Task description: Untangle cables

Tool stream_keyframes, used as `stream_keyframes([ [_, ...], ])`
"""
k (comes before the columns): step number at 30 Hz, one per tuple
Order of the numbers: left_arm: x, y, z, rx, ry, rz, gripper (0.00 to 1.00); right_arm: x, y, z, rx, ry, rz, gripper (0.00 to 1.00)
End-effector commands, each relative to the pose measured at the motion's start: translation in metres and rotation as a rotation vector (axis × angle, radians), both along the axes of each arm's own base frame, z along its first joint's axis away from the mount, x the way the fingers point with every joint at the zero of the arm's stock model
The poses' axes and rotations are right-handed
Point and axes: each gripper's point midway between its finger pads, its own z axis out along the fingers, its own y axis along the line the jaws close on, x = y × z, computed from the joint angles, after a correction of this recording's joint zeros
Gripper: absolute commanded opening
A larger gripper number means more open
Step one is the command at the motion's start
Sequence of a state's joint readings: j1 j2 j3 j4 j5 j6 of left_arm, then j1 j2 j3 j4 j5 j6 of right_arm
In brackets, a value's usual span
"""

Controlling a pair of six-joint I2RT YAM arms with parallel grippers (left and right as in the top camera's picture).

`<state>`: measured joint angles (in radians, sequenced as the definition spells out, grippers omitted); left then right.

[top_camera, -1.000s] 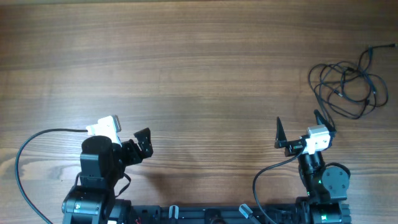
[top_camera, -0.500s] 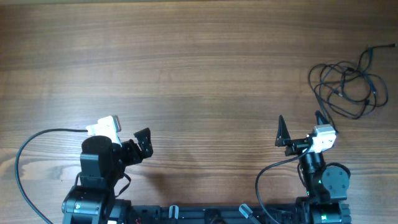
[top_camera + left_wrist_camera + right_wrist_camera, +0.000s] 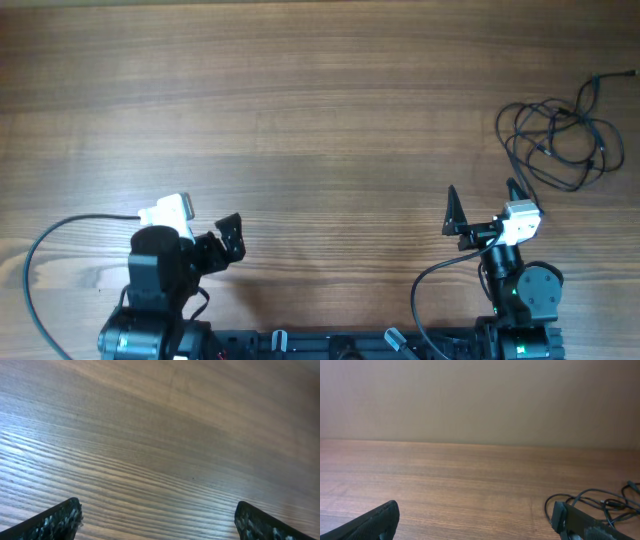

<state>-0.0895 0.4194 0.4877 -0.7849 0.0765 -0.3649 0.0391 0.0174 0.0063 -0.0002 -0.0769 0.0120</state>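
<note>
The cables point(image 3: 556, 128) are a loose tangle of thin black cords lying at the far right of the wooden table, with one plug end reaching toward the right edge. Part of the tangle shows in the right wrist view point(image 3: 615, 505), just behind my right finger. My right gripper point(image 3: 480, 190) is open and empty, a short way in front of and left of the tangle, apart from it. In its wrist view the right gripper point(image 3: 475, 512) has its jaws wide apart. My left gripper point(image 3: 232, 235) is open and empty at the near left, far from the cables. The left wrist view shows the left gripper point(image 3: 157, 510) over bare wood.
A thick black arm cable point(image 3: 40, 250) loops over the table at the near left beside the left arm's base. The wooden table point(image 3: 320, 100) stretches wide between the arms and the far edge. A plain wall point(image 3: 480, 400) stands behind the table.
My left arm has shifted slightly toward the near edge. My right gripper turned a little a second ago and has held still since. The cables have not moved.
</note>
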Motion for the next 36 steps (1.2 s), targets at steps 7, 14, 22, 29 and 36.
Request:
stream_keyframes([
  [7,0.033,0.012,0.027,-0.05,-0.523,0.052,1.0,0.0,-0.004,0.003,0.017,-0.012,-0.023,1.0],
  [14,0.042,0.017,0.063,0.108,-0.833,0.013,1.0,0.0,-0.004,0.003,0.017,-0.012,-0.023,1.0],
  [22,0.043,0.014,0.023,0.318,-0.698,-0.104,1.0,0.0,-0.004,0.003,0.017,-0.012,-0.023,1.0],
  [29,0.043,0.014,0.023,0.334,-0.697,-0.112,1.0,0.0,-0.004,0.003,0.017,-0.012,-0.023,0.99],
  [36,0.04,-0.009,0.023,0.343,-0.726,-0.231,1.0,0.0,-0.004,0.003,0.017,-0.012,-0.023,0.99],
])
